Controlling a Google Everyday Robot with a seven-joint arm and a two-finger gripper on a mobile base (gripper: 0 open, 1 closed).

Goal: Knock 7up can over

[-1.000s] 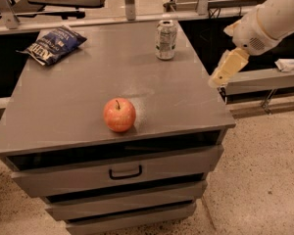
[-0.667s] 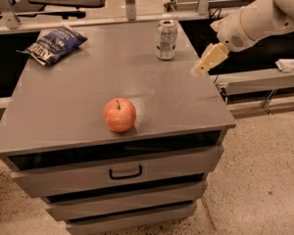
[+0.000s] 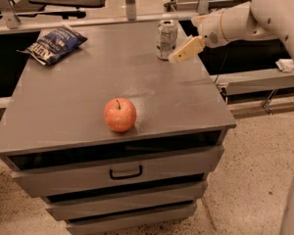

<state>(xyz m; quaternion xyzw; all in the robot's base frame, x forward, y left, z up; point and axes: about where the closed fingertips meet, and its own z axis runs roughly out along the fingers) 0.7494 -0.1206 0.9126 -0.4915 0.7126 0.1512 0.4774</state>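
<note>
The 7up can [image 3: 166,39], silver-white with green markings and a shiny top, stands upright near the far right edge of the grey cabinet top [image 3: 88,92]. My gripper [image 3: 182,51] reaches in from the right on a white arm [image 3: 245,18]. Its cream-coloured tip sits just right of the can's lower half, very close to it or touching it.
A red apple [image 3: 120,114] sits near the front middle of the cabinet top. A blue crinkly chip bag [image 3: 54,43] lies at the far left corner. The cabinet has drawers [image 3: 125,170] below. Shelving and rails stand behind and to the right.
My gripper has moved left and up from beside the cabinet's right edge to right next to the can. The can, the apple and the bag have stayed in place.
</note>
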